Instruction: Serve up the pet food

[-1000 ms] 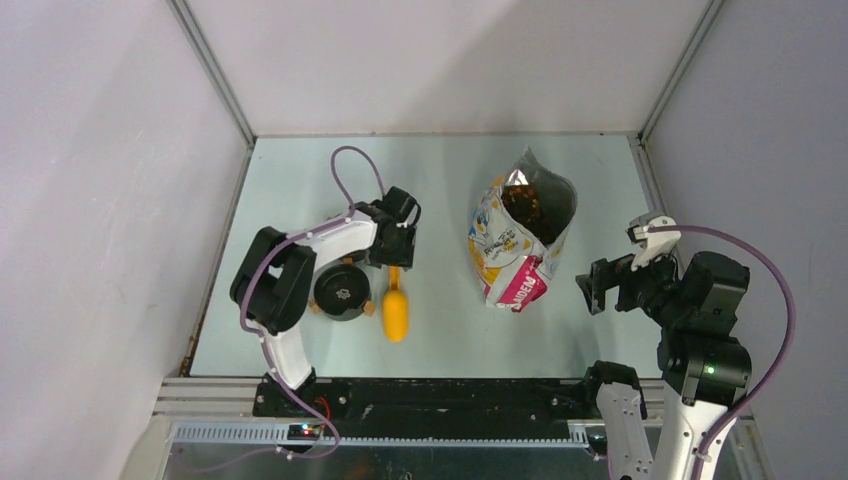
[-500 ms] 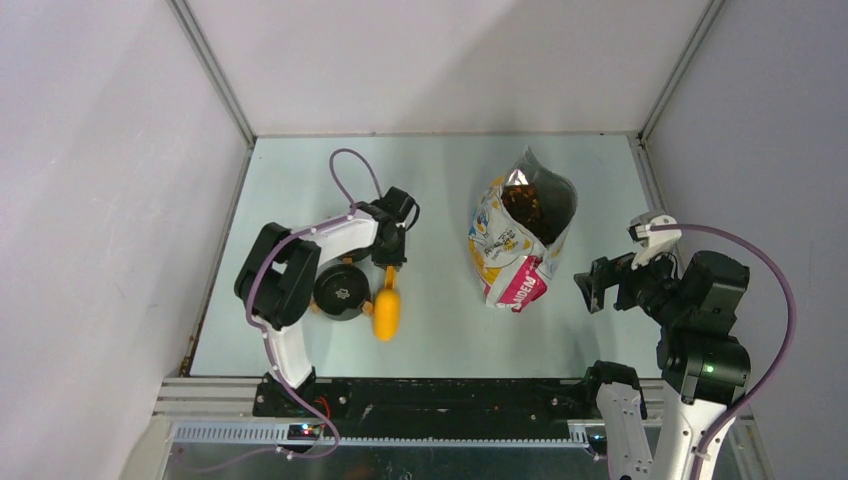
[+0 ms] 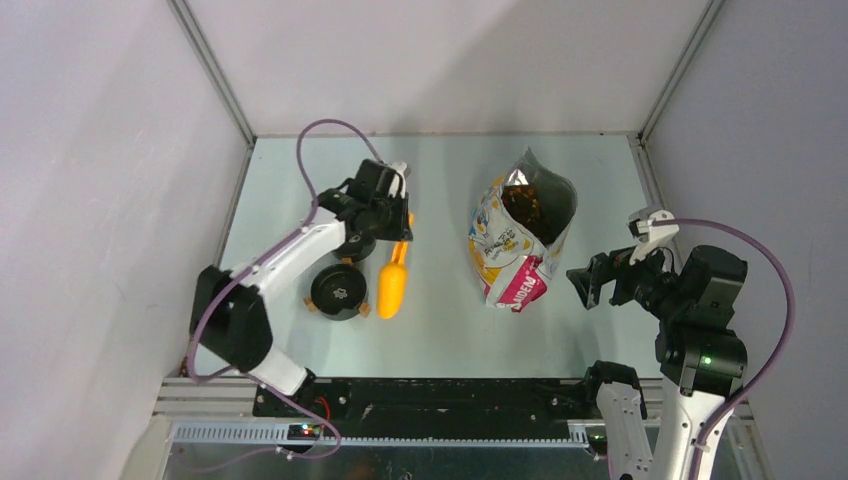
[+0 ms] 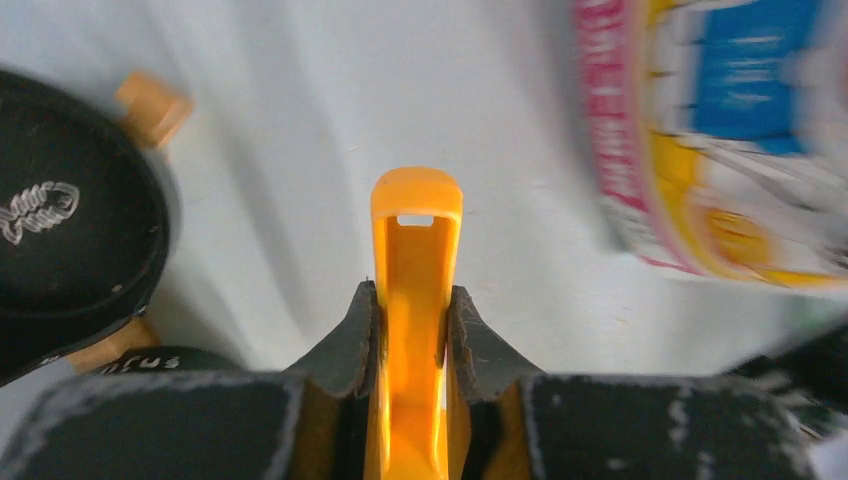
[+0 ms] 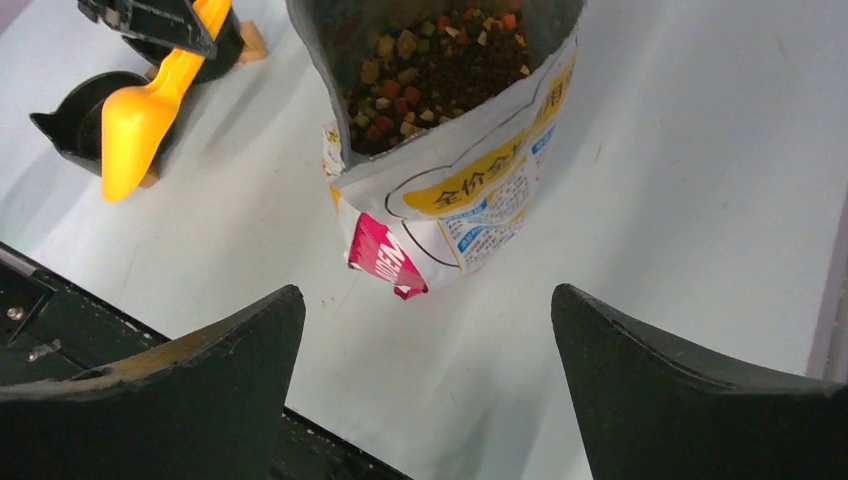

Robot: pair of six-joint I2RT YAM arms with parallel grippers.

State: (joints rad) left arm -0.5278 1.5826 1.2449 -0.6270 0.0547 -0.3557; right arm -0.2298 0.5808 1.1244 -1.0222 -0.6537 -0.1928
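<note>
Inside the open bag (image 5: pixel 480 190), the pet food (image 5: pixel 440 60) lies as a loose, light heap; pellets would slip from fingers, so scooping suits; left gripper (image 4: pixel 412 330) is clamped on the orange scoop (image 4: pixel 415 200) handle; right gripper (image 5: pixel 425 310) gapes empty.

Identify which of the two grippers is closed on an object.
The left gripper: it clamps the orange scoop by its handle. The right gripper stands wide open, holding nothing, near the food bag.
</note>
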